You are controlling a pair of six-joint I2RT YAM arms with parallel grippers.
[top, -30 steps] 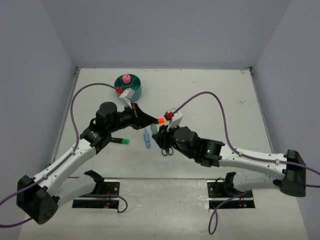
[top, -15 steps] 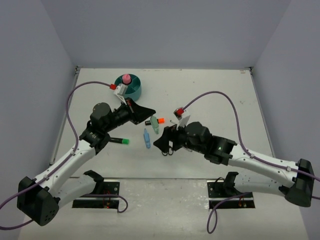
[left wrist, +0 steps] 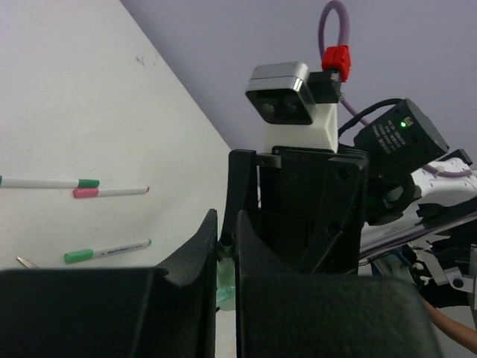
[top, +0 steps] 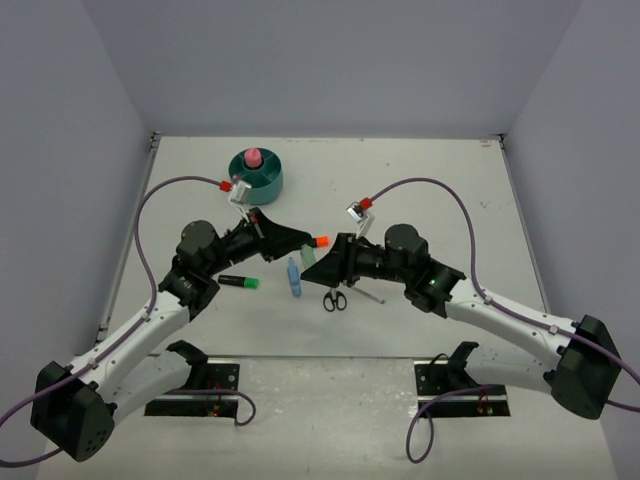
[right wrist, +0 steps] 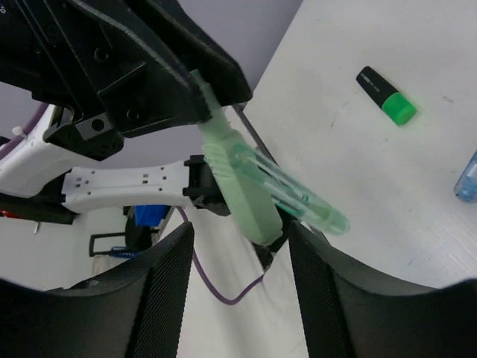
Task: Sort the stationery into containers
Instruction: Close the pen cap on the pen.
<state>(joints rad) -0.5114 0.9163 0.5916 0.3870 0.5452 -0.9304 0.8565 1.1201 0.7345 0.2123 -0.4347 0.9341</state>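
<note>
Pale-green marker (right wrist: 261, 186) is hanging above the table centre. Left gripper (top: 298, 243) is clenching the marker's thin tip between closed fingers (left wrist: 205, 246). Right gripper (right wrist: 238, 233) is sitting released, jaws apart and flanking the marker's fat end; contact not clear from the wrist view.

Top view, clock positions taken from the marker:
- orange-capped highlighter (top: 319, 241) is lying at 1 o'clock, just beside it
- blue marker (top: 293, 277) is lying at 7 o'clock, near
- black-handled scissors (top: 334, 299) are lying at 5 o'clock, under the right arm
- green-capped highlighter (top: 240, 282) is lying at 8 o'clock, beside the left arm
- teal organiser (top: 268, 181) is standing at 11 o'clock, well apart, with a pink tube (top: 253, 157) upright in its centre well

Left wrist view is showing three thin white pens (left wrist: 110, 192) on the table. One is carrying small print, too tiny to read.
</note>
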